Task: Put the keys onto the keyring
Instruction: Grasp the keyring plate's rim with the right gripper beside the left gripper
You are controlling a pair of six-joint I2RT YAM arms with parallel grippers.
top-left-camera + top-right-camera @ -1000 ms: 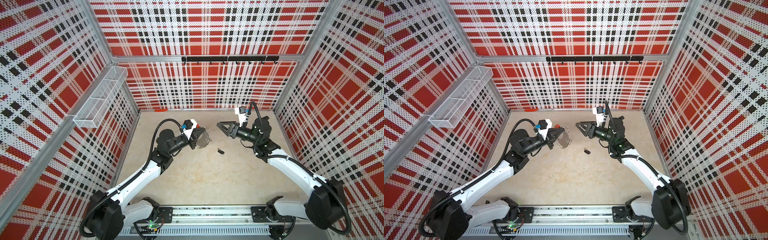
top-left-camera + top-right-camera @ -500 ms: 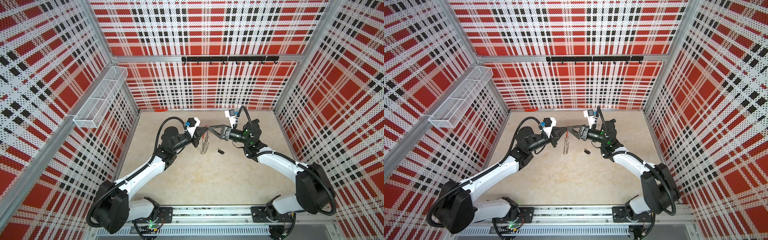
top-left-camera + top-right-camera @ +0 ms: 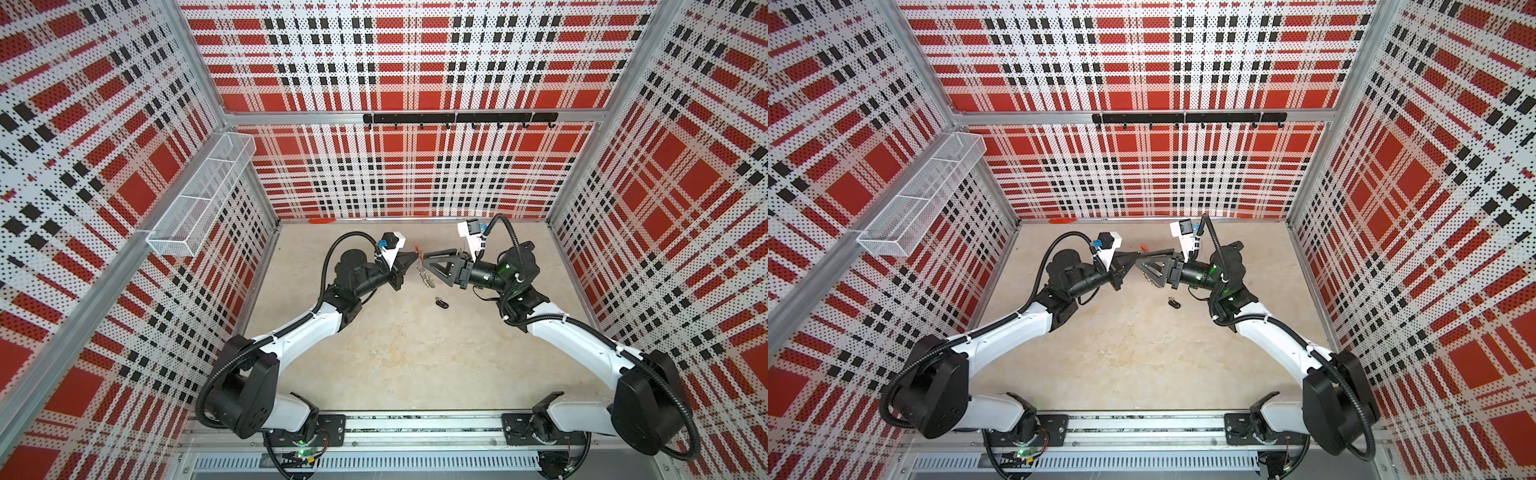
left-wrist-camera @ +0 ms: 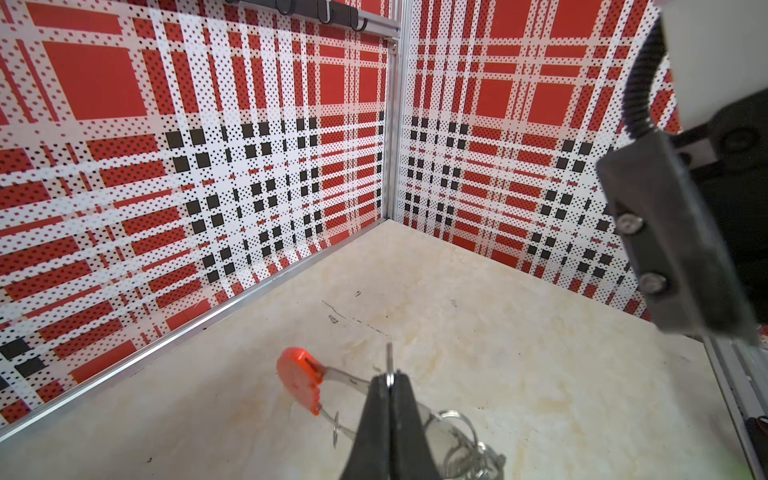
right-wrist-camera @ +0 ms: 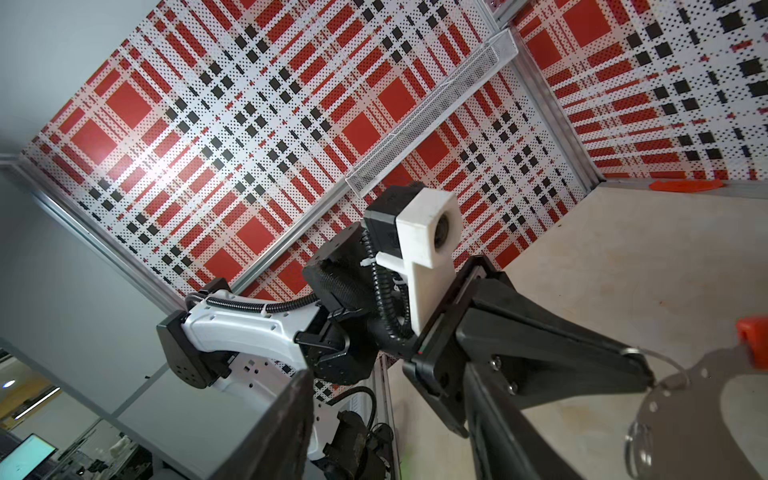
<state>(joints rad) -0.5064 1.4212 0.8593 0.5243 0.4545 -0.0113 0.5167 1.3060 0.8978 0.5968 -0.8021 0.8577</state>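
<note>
We look down into a cell whose plaid walls [image 3: 415, 62] close round a pale table [image 3: 415, 357]. Two white-and-black arms reach in from the near rail, the left arm [image 3: 299, 328] and the right arm [image 3: 582, 336]. They meet nose to nose toward the back of the table.

On the left-hand wall hangs a long wire basket [image 3: 201, 197], split by dividers into three compartments (the wall's plaid shows through its mesh). A black hook rail [image 3: 457, 118] runs along the back wall, and an orange strip [image 3: 322, 220] lies at that wall's foot.

The left gripper [image 3: 415, 260] has its fingers pressed together on the thin wire of the keyring [image 3: 427, 277], and the hoop hangs from that pinch. In the left wrist view the red sleeve [image 4: 300, 380] sits just to one side of the closed tips, with the small silver loops [image 4: 461, 440] bunched on the other side. The lowest loops hang clear of the table.

The right gripper [image 3: 424, 258] faces it with its fingers [image 3: 442, 252] apart and clamped on nothing. Their tips are just beside the left gripper's tip and the hoop, and we cannot tell whether they touch.

The keys [image 3: 441, 304] lie flat on the table, near the right gripper's wrist and apart from both grippers and the keyring.
</note>
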